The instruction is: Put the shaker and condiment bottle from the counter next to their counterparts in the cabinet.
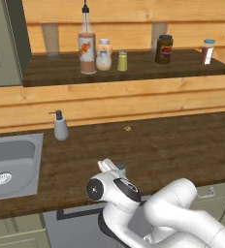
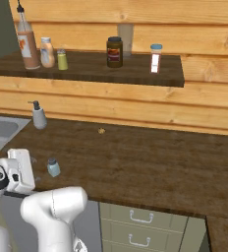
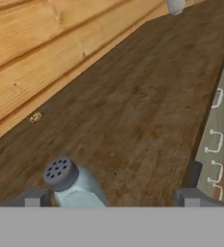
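1. My claw (image 3: 111,197) stands wide and holds nothing. In the hand view its two dark tips rise on either side of the pale-blue shaker (image 3: 74,184), which sits off-centre, close to one tip.
2. The shaker stands upright on the worktop (image 2: 150,162) near its front edge, just beside my hand in the right base view.
3. The condiment bottle (image 1: 87,42) is already on the cabinet (image 1: 129,68) shelf, beside the squat peach bottle (image 1: 104,54), with the yellow-green shaker (image 1: 122,60) next to that.
4. Risk, as I judge it: because the shaker is off-centre, closing now could let the nearer tip knock it sideways or topple it before the far tip arrives. I would centre first.
5. Second risk: it is small and smooth, and so near the edge that a push could send it off the worktop.
6. Later risk: placing it could bump that tight row on the shelf.
7. Containers: a dark jar (image 1: 164,49) and a red-labelled jar with a blue lid (image 1: 207,51) stand further along the shelf, and a white pump dispenser (image 1: 60,125) beside the steel sink (image 1: 17,162).
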